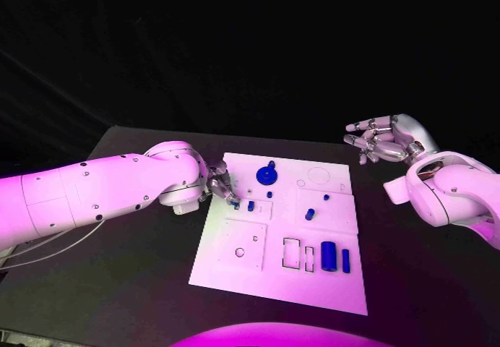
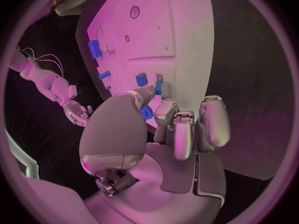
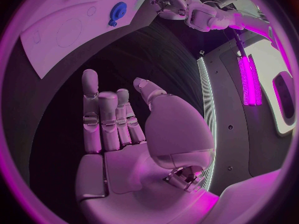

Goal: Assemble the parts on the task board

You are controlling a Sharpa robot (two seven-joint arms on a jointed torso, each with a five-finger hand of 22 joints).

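Note:
The white task board (image 1: 250, 267) lies in the middle of the black table. My left hand (image 1: 222, 186) hangs over the board's left edge with its fingers curled down. Its thumb and one finger pinch a small blue part (image 2: 158, 86) that stands at the board (image 2: 181, 40). A second small blue part (image 1: 251, 206) sits just beside it. A blue gear (image 1: 266, 173) lies further back. My right hand (image 1: 375, 141) is raised beyond the board's far right corner, fingers apart and holding nothing; the right wrist view shows its bare palm (image 3: 124, 149).
Small blue pegs (image 1: 309, 214) stand in the board's right half. A thick blue cylinder (image 1: 329, 256) and a thin blue bar (image 1: 346, 260) lie near the front right, beside rectangular slots (image 1: 292, 252). A round hole (image 1: 240, 252) is at the front left.

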